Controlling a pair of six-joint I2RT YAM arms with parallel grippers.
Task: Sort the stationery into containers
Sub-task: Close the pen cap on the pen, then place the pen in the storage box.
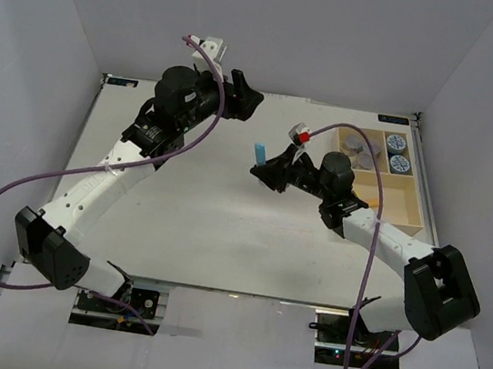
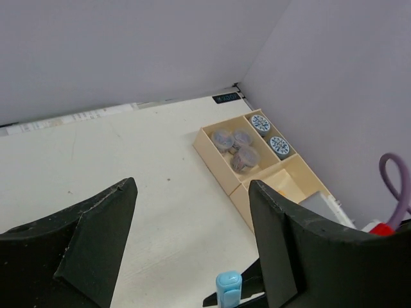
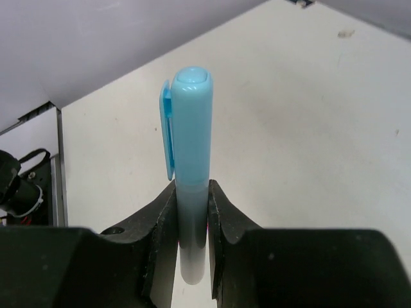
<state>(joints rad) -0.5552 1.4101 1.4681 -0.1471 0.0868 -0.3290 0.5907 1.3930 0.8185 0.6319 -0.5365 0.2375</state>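
Between the fingers of the right gripper [image 3: 192, 224] stands a blue marker [image 3: 189, 167], capped end up, the pads pressed against both sides of its barrel — a firm pinch, just below the clip. In the overhead view this gripper [image 1: 260, 170] holds the marker [image 1: 258, 152] above bare tabletop, to the left of the wooden tray [image 1: 419, 186] and well apart from it. The step in hand looks like the carry: the marker is picked and not yet delivered.

The next move, as I judge it, calls for swinging right toward the tray and picking a section. The far sections already hold grey rolls [image 2: 236, 147] and, just right of them, two blue-and-white patterned rolls [image 2: 270, 133]; the larger near section seems to hold something orange, though it is hard to tell. A marker held upright would probably need tilting or a low release so that it does not topple over a divider.

The left gripper [image 1: 241, 92] hangs over the table's far edge, left of the tray, jaws spread wide and empty — its fingers [image 2: 96, 224] frame the view. It sits clear of the likely path. The right arm's own cable [image 1: 328, 127] loops near the tray and might brush it.
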